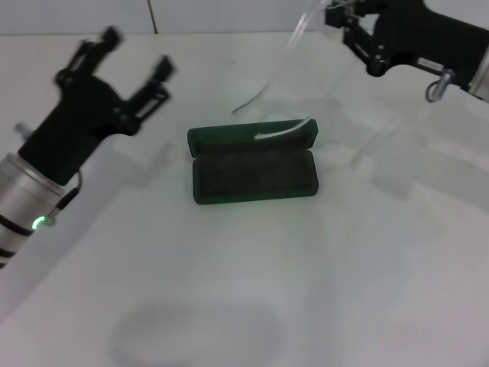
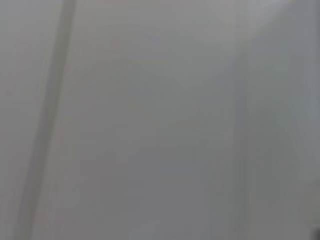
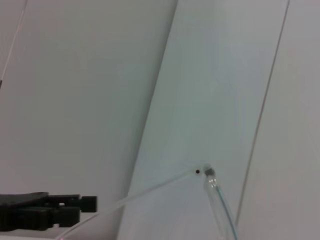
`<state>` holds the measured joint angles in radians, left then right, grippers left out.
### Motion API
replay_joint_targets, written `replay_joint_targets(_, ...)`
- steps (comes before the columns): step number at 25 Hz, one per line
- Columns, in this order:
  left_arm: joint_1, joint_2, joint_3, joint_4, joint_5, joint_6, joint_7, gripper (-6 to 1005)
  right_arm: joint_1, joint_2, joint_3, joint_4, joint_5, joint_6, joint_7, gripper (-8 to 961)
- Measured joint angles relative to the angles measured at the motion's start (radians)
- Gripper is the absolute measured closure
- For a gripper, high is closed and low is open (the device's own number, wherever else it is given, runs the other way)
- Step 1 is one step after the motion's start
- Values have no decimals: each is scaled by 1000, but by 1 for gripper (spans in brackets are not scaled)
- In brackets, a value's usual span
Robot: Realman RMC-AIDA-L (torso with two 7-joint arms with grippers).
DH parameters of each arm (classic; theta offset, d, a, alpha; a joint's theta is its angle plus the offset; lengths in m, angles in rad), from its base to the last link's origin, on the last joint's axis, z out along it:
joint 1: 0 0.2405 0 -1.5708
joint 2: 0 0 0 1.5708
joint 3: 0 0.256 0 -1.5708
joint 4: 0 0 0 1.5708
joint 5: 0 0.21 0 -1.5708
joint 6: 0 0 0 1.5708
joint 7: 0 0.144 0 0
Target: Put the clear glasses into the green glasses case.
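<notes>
The green glasses case (image 1: pixel 254 176) lies open on the white table, its lid tipped back on the far side and its dark lining bare. The clear glasses (image 1: pixel 299 29) hang in the air behind and to the right of the case, held by my right gripper (image 1: pixel 336 17), which is shut on them. One thin temple arm reaches down across the case lid. In the right wrist view the glasses (image 3: pixel 206 172) show a hinge and two clear arms. My left gripper (image 1: pixel 139 52) hovers open to the left of the case, holding nothing.
The white table (image 1: pixel 229 290) stretches wide in front of the case, and its far edge meets a wall. The left wrist view shows only a plain grey surface. A black gripper part (image 3: pixel 45 211) sits low in the right wrist view.
</notes>
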<state>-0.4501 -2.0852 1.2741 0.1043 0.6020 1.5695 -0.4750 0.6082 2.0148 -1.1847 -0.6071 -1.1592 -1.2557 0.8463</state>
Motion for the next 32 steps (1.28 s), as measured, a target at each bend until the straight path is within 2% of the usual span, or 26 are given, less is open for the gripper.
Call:
replay_joint_targets(3, 22, 17, 33, 111, 135, 75, -46, 152, 45, -7, -7, 26, -58, -4, 103, 838)
replay_joint_targets(6, 39, 23, 33, 186, 230, 134, -52, 152, 108, -26, -7, 26, -192, -47, 280, 838)
replay_joint_targets(10, 35, 24, 32, 214, 277, 146, -46, 153, 194, -61, -7, 35, -358, -114, 460, 838)
replay_joint_targets(16, 30, 15, 35, 230, 317, 146, -15, 153, 276, -84, 0, 37, -532, -196, 642, 838)
replay_joint_targets(22, 27, -3, 41, 235, 334, 147, 39, 153, 299, -84, 14, 37, -539, -230, 727, 839)
replay_joint_targets(32, 16, -16, 42, 219, 323, 145, 83, 153, 313, -61, 25, 41, -545, -313, 763, 839)
